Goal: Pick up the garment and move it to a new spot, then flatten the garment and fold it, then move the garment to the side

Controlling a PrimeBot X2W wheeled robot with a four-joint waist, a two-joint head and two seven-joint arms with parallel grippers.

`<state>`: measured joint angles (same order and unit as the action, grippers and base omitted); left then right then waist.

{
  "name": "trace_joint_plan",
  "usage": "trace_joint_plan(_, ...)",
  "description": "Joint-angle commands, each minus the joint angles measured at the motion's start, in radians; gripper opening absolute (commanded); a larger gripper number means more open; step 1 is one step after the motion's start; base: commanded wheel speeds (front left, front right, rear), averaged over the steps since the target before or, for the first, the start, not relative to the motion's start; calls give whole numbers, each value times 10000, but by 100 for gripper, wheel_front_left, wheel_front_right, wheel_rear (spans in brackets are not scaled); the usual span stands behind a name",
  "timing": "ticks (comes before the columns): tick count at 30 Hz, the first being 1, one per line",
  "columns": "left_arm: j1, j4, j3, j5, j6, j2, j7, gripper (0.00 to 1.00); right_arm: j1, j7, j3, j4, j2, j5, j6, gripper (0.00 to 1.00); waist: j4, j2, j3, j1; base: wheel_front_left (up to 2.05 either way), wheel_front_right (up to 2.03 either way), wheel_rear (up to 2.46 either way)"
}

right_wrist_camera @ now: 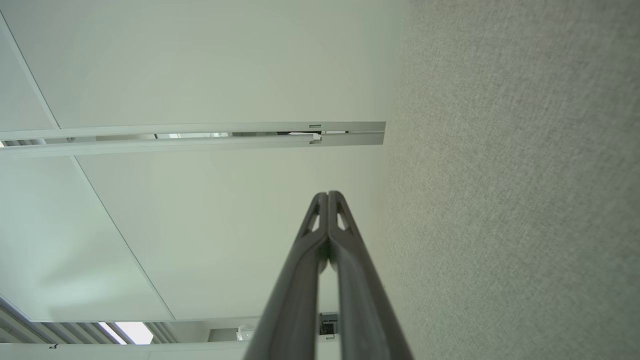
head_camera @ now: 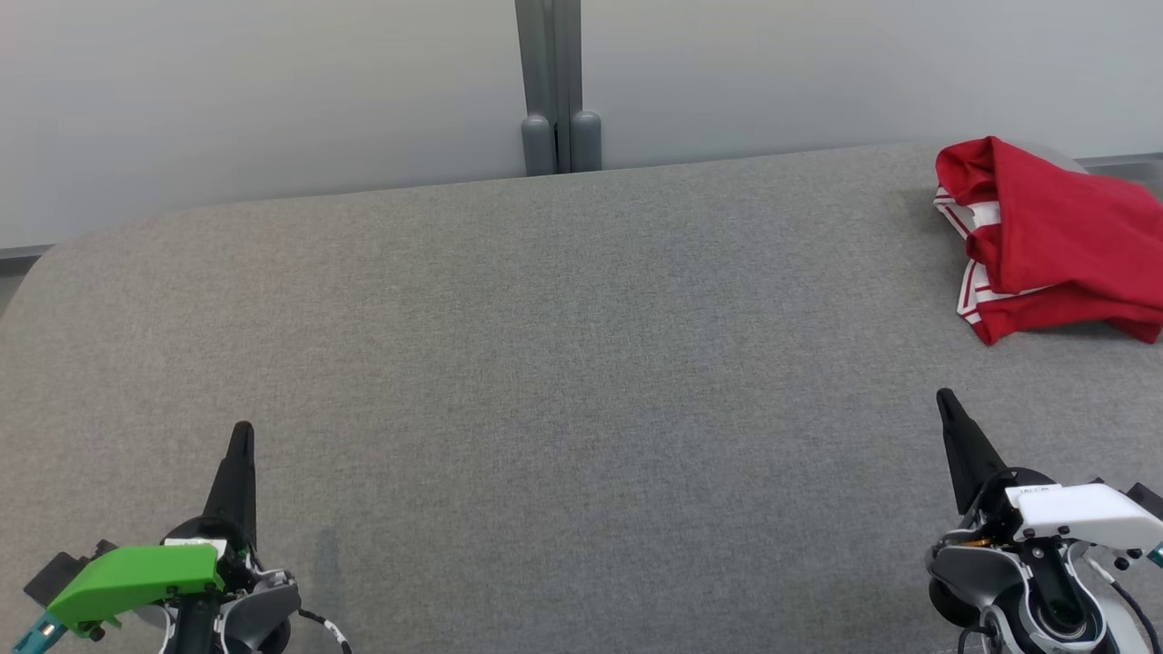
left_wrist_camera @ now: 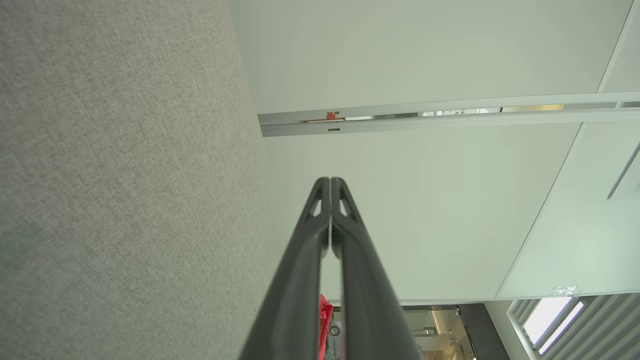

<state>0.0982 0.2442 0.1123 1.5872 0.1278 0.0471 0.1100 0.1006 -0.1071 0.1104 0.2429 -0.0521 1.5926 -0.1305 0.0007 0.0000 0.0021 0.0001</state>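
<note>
Crumpled red cloth garment (head_camera: 1054,236) far right on grey fabric worktop (head_camera: 581,363), beyond right end effector (head_camera: 947,400); that and left end effector (head_camera: 242,429) pinched together, empty.

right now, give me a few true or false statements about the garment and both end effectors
1. The red garment lies at the far right of the grey surface. True.
2. The left end effector grips the red garment. False: it is shut on nothing, far from the cloth.
3. The right end effector is shut. True.
4. The red garment is spread flat. False: it lies bunched in a heap.
</note>
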Motion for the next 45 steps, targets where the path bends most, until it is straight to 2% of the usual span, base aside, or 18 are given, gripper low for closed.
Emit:
trace_joint_plan(1, 179, 25, 37, 238, 53, 58, 48, 0, 120, -84, 38, 30, 4, 185, -4, 0, -4, 0, 5, -1, 0, 0, 0)
trace_joint_plan(45, 163, 23, 34, 270, 45, 58, 77, 0, 110, -99, 55, 34, 15, 225, -4, 0, -7, 0, 10, -1, 0, 0, 0)
